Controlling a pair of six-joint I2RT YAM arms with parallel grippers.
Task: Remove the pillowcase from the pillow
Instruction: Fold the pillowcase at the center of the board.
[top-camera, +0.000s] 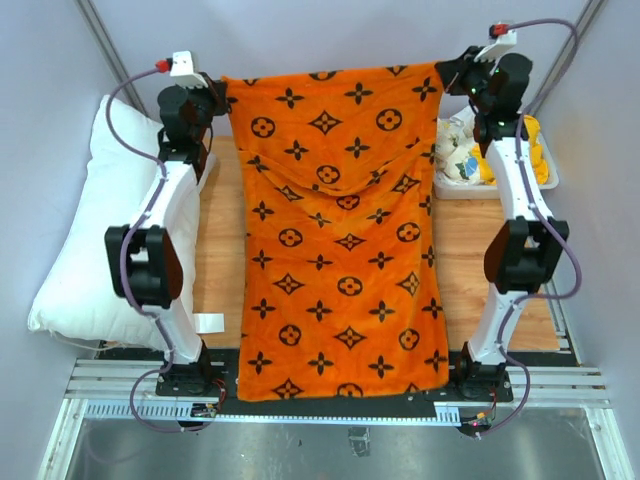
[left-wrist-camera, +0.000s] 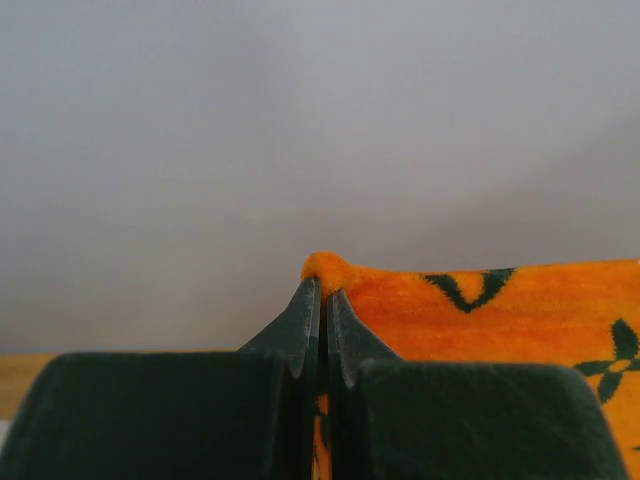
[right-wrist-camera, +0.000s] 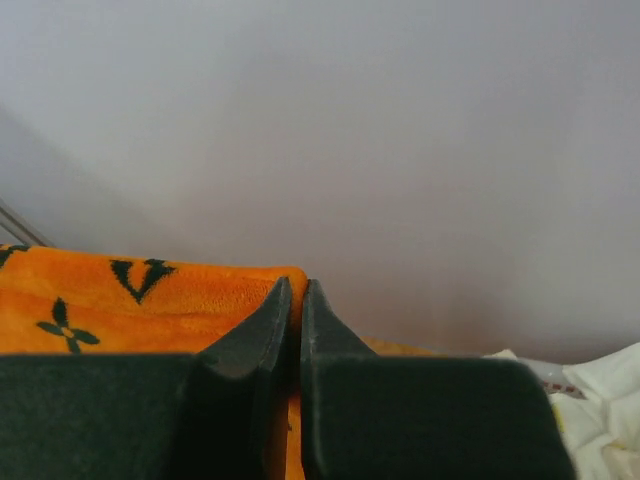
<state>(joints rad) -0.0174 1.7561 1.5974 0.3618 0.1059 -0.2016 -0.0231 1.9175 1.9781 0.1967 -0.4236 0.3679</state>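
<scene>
Pinching corners of the pillowcase (top-camera: 335, 230), left gripper (top-camera: 215, 95) and right gripper (top-camera: 450, 75) spread it; the pillow (top-camera: 85, 240) lies bare at nine o'clock, removal apparently done.

A wooden table (top-camera: 225, 262) carries a shallow white tray (top-camera: 470, 192) at its far right. In the tray, a white floral-print cloth (top-camera: 455, 150) and a yellow cloth (top-camera: 537, 150) are bunched together. A small white slip (top-camera: 210, 322) lies flat on the wood at near left, and aluminium rails (top-camera: 110, 380) line the near edge.
</scene>
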